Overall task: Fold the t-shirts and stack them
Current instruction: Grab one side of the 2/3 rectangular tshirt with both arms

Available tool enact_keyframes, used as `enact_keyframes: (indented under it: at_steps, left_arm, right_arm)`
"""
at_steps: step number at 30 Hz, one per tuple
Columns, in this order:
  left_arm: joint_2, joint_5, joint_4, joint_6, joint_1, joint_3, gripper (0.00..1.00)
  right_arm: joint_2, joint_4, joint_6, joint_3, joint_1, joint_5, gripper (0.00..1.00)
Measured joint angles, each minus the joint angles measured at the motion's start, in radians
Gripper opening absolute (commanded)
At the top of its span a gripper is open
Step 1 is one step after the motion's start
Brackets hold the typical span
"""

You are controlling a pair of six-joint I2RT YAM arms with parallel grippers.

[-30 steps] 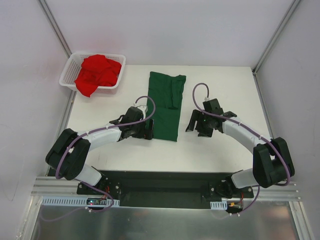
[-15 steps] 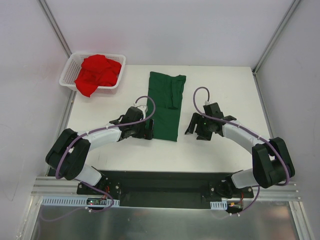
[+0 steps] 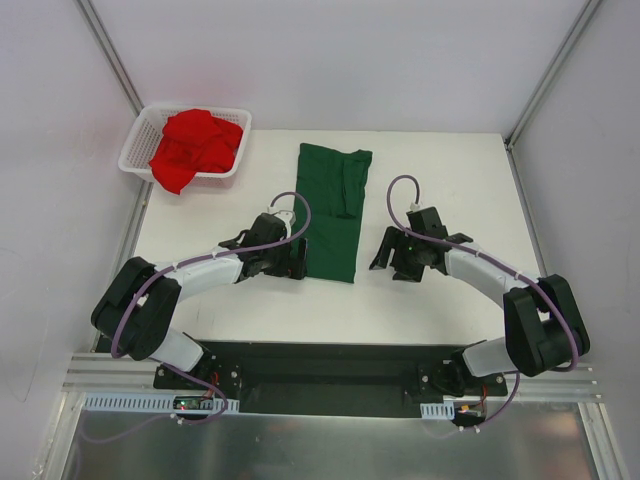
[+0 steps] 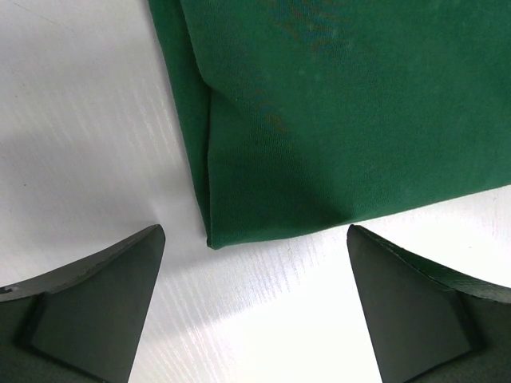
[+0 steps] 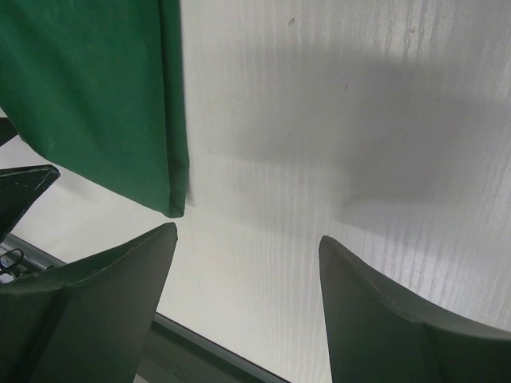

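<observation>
The dark green t-shirt (image 3: 335,210) lies flat in the middle of the table, folded into a long strip. Its near left corner (image 4: 335,120) sits just beyond my left gripper (image 4: 255,239), which is open and empty low over the table; seen from above, the left gripper (image 3: 297,262) is at the strip's near left edge. My right gripper (image 3: 386,254) stands open and empty a little right of the strip's near right corner (image 5: 96,96); nothing lies between the right gripper's (image 5: 247,239) fingers. The red t-shirt (image 3: 195,145) is crumpled in the basket.
The white mesh basket (image 3: 135,150) stands at the back left corner of the table. The table's near edge (image 5: 207,351) runs well clear of my right gripper. Grey walls enclose the table on three sides.
My right gripper has slid slightly toward the near edge of the table. The left arm and both shirts are where they were.
</observation>
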Motion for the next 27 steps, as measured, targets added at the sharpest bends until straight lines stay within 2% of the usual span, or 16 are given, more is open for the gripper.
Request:
enact_keyframes:
  at_steps: [27]
  left_arm:
    - [-0.014, -0.016, 0.047, 0.0, 0.0, -0.03, 0.99]
  right_arm:
    - [0.019, 0.003, 0.045, 0.042, -0.002, -0.008, 0.76]
